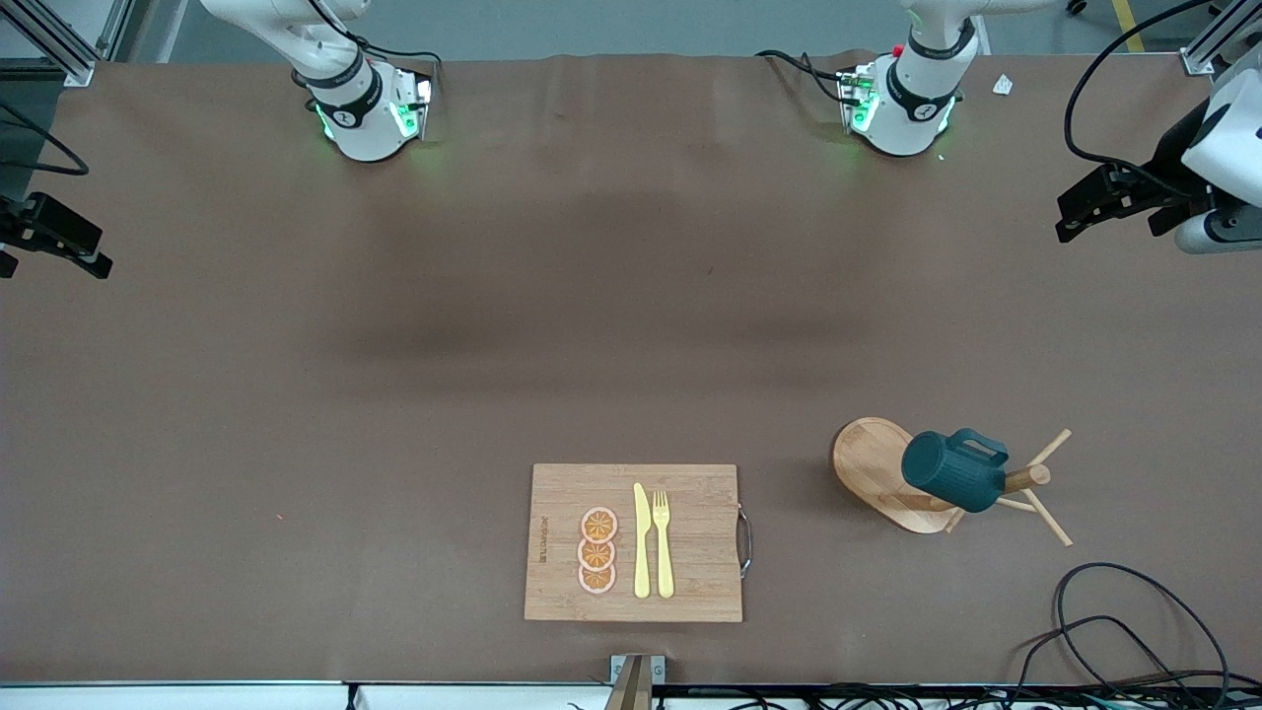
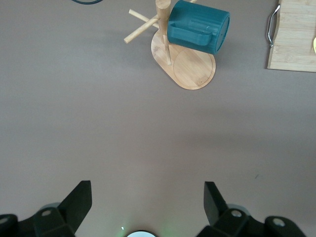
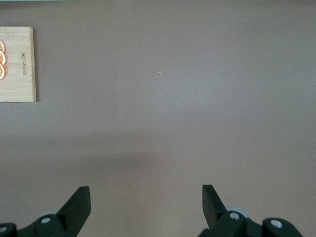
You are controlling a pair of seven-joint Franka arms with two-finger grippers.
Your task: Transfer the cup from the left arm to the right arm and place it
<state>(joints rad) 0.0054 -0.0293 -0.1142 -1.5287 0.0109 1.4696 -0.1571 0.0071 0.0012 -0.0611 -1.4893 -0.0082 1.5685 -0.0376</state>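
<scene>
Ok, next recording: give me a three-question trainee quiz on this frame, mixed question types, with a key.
1. True or false: the cup hangs on the wooden peg rack.
2. Which lies on the cutting board beside the orange slices? A) a spoon B) a knife and fork C) a whisk
3. What state are the left gripper and right gripper in?

Key
1. True; it sits tilted on a peg, above the rack's base.
2. B; both are yellow.
3. Both open and holding nothing, each over bare table.
</scene>
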